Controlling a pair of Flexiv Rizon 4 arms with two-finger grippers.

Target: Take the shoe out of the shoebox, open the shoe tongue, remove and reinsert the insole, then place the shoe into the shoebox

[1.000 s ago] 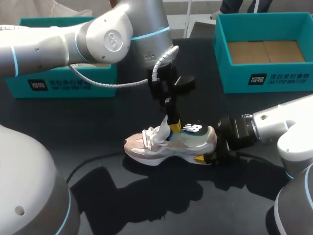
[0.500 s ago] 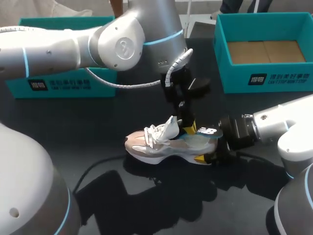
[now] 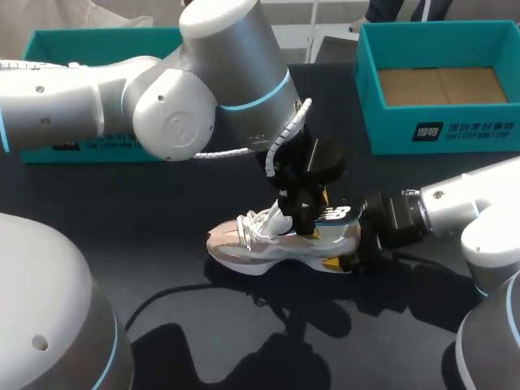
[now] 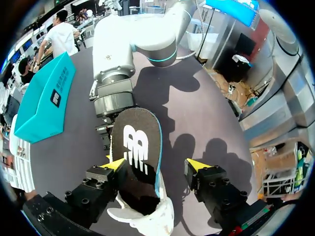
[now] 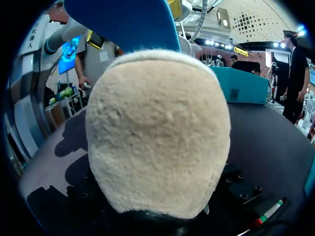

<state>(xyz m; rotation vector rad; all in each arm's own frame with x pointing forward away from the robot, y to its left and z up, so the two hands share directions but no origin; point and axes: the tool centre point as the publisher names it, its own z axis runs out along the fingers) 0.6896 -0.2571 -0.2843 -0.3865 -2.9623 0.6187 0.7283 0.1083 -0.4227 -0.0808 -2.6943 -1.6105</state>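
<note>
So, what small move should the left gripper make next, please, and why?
Probably close the left gripper on the insole: it sits between the open fingers, ungripped, heel end sticking out of the shoe, so it can't be pulled yet.

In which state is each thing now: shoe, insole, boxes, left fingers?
shoe: standing on the table.
insole: partly out of the shoe.
right shoebox: open, empty.
left shoebox: mostly hidden, cannot tell.
left gripper: fingers open, astride the insole.
</note>
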